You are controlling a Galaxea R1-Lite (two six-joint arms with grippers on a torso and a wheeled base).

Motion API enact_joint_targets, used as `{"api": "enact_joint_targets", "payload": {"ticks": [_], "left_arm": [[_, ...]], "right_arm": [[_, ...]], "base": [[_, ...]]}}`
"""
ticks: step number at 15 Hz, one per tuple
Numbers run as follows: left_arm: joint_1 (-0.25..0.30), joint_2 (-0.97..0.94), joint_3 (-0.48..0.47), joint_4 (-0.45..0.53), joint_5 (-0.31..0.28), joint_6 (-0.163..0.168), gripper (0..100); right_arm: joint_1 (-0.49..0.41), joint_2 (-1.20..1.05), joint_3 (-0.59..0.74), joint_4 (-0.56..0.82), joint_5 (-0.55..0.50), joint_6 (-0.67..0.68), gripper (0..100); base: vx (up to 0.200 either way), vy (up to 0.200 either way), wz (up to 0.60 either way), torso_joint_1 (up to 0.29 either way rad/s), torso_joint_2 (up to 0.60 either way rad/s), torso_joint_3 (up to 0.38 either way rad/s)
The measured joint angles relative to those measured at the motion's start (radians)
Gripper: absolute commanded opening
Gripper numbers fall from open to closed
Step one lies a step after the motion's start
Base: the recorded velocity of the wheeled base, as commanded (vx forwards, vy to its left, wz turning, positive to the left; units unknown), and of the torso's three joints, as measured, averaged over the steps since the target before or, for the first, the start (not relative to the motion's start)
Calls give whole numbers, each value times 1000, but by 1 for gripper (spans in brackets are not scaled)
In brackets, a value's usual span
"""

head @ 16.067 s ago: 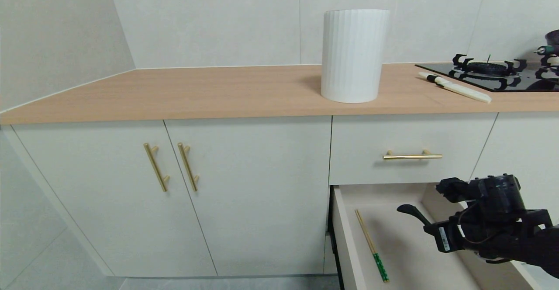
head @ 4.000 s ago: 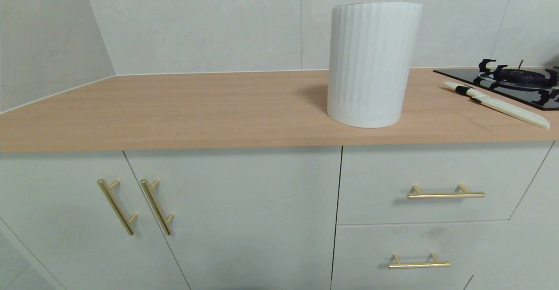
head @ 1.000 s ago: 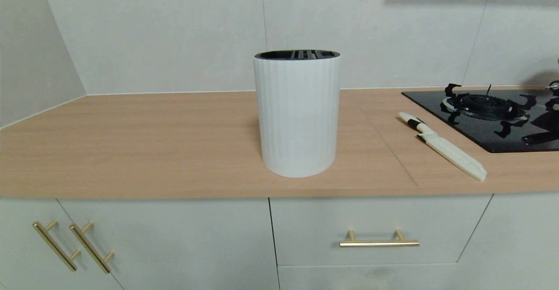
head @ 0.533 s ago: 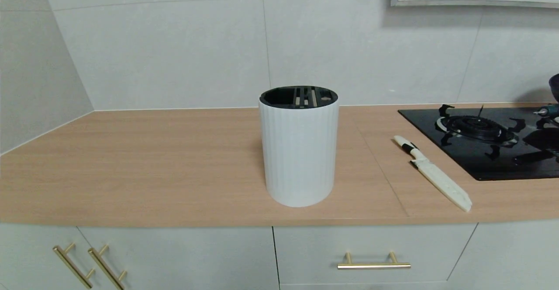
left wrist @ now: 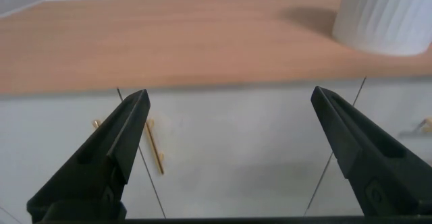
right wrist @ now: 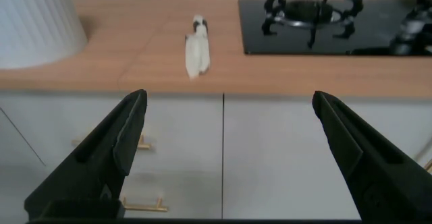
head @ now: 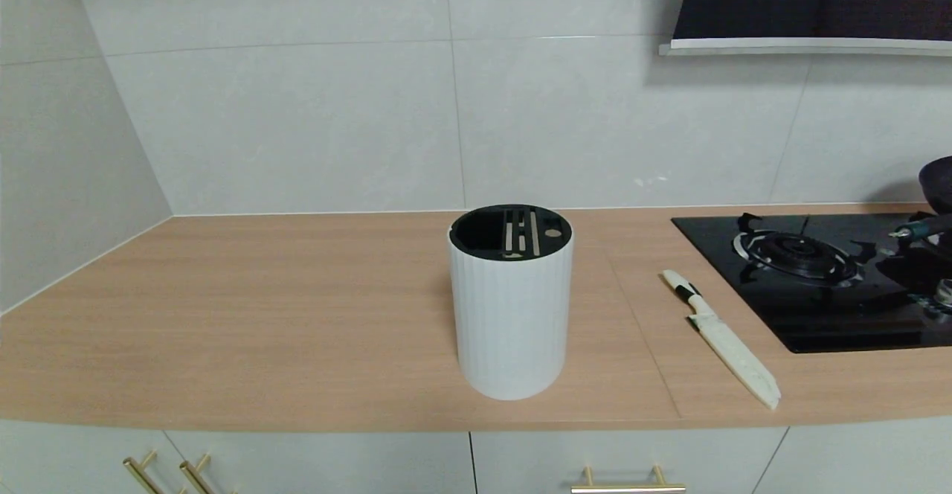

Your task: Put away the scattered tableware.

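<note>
The knife lies unstowed near the front edge of the surface; left gripper and right gripper hold fingers wide, empty.

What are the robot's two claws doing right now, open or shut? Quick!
Left gripper: open, holding nothing.
Right gripper: open, holding nothing.

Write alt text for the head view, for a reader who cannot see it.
A white ribbed knife block with a black slotted top stands upright on a wooden countertop. To its right, apart from it, a white knife lies flat, between the block and a black gas hob. A pale tiled wall rises behind.
</note>
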Motion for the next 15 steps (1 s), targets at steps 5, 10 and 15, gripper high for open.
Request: {"api": "enact_joint_targets", "payload": {"ticks": [5,10,15], "left_arm": [[0,0,0,0,0,0,100],[0,0,0,0,0,0,100],[0,0,0,0,0,0,100]], "right_arm": [[0,0,0,0,0,0,100],[0,0,0,0,0,0,100],[0,0,0,0,0,1,100]], "base": [[0,0,0,254,-553,-298],[0,0,0,274,-586,-307],[0,0,0,205,-409,-207]]}}
